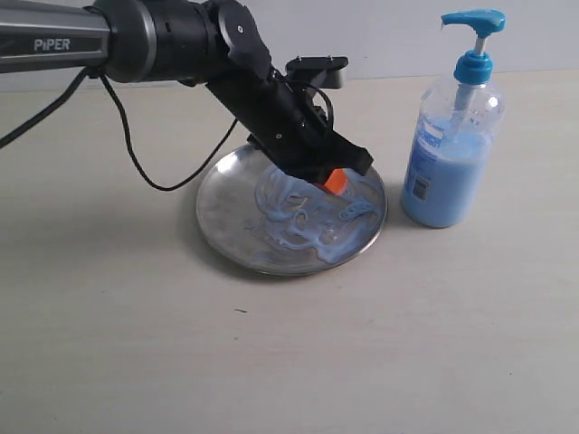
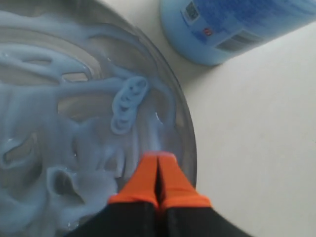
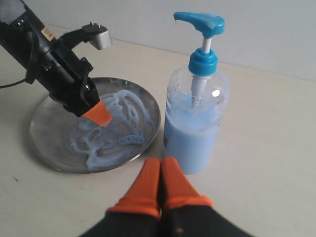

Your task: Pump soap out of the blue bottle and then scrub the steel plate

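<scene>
Orange fingertips of the right gripper (image 3: pixel 161 163) fill the front of its wrist view, pressed together on nothing, hanging over the pale table (image 1: pixel 271 362) near the blue bottle (image 1: pixel 450 172). That bottle stands upright, more than half full, just beside the steel plate (image 1: pixel 217 208), on the plate's right in the exterior view. Reaching down at a slant on a black arm (image 1: pixel 163 36), the left gripper (image 1: pixel 335 181) is likewise closed and empty, its tips at the pale blue soap (image 1: pixel 298 212) swirled across the plate's middle and right side.
</scene>
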Robot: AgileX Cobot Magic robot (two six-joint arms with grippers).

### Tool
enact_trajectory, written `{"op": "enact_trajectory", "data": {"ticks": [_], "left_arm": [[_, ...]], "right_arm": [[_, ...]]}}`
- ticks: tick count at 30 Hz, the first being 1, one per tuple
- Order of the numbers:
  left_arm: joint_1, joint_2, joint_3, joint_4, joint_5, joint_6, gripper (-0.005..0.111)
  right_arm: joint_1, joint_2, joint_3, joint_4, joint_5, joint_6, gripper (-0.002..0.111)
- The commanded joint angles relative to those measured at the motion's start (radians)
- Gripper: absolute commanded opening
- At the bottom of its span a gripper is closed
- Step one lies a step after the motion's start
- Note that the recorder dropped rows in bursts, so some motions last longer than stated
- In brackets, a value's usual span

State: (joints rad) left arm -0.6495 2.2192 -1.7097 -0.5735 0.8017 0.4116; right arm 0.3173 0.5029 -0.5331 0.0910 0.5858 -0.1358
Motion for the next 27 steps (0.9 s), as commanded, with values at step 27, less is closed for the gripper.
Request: {"op": "enact_trajectory", "data": {"ticks": [27], "left_arm": [[-0.038,0.2,-0.175,-0.143,-0.058,0.014,0.0]], "right_arm": [[-0.003,-0.027,0.002,0.002,0.006,0.006,0.0]]}}
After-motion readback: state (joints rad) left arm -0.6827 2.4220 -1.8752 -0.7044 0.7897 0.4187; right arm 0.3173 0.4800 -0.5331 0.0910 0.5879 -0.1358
